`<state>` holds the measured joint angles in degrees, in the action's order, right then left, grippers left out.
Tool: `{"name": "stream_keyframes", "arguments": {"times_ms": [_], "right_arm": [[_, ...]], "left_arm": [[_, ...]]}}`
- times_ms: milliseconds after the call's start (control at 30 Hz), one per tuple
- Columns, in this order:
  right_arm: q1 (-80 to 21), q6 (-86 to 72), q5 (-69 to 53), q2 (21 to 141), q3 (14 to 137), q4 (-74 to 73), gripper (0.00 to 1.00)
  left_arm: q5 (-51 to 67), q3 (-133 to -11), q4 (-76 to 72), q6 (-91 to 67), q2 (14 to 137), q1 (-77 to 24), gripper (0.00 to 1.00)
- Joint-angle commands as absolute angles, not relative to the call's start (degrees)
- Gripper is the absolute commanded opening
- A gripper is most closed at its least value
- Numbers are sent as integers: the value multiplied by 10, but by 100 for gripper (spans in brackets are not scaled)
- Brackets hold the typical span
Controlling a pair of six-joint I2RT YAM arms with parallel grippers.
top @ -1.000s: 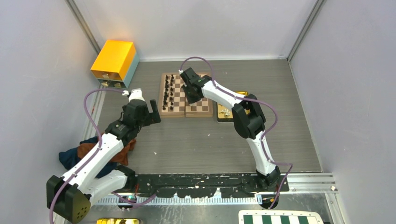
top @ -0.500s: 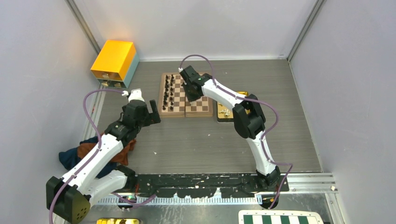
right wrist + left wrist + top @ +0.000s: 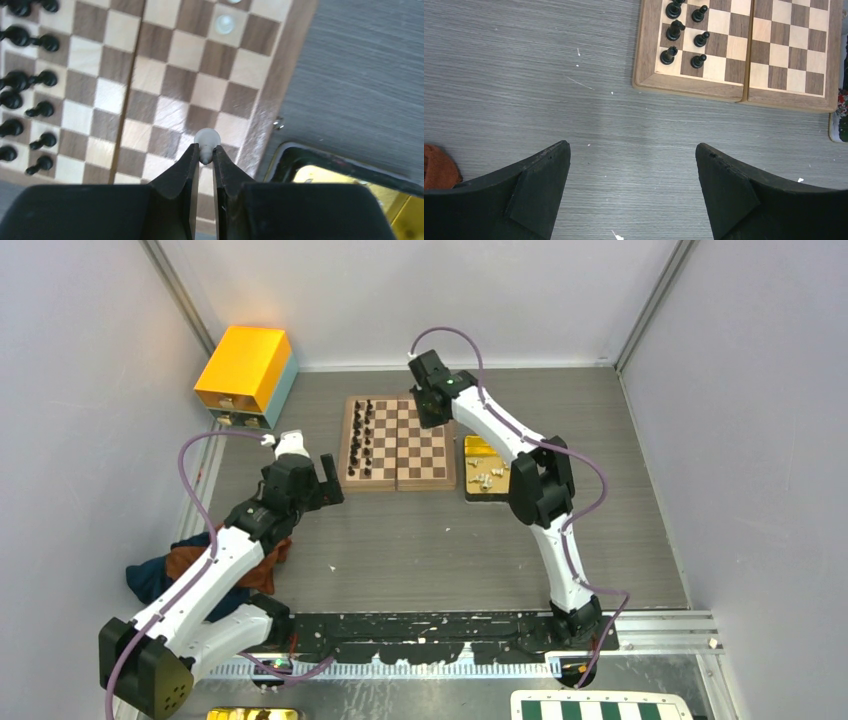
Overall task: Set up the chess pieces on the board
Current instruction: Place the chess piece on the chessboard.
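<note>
pale grey panel walls close in a grey wood-grain tabletop on three sides. a yellow-orange box with a teal side sits in the far left corner. the light is even and soft.

Right gripper over board, far-right corner. Black pieces line its two left columns. Left gripper off-board, by near-left corner.

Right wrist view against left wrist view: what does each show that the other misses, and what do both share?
Only the right wrist: the right gripper shut on a cream-white piece over the board, and a second cream-white piece on a square beyond. Only the left wrist: the left gripper open above the table, and an orange cloth. Both: the board and its black pieces.
</note>
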<state>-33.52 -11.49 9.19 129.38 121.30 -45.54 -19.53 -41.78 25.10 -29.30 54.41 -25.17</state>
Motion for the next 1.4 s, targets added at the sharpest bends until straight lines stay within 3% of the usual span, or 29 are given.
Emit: {"name": "stream_keyframes", "arguments": {"times_ms": [0, 1367], "right_arm": [[-314, -113, 102, 1314, 1260, -478, 7], [-282, -125, 66, 1396, 1335, -495, 7]], "left_arm": [[-207, -444, 236, -280, 548, -254, 97], [-198, -465, 231, -272, 575, -254, 97]]}}
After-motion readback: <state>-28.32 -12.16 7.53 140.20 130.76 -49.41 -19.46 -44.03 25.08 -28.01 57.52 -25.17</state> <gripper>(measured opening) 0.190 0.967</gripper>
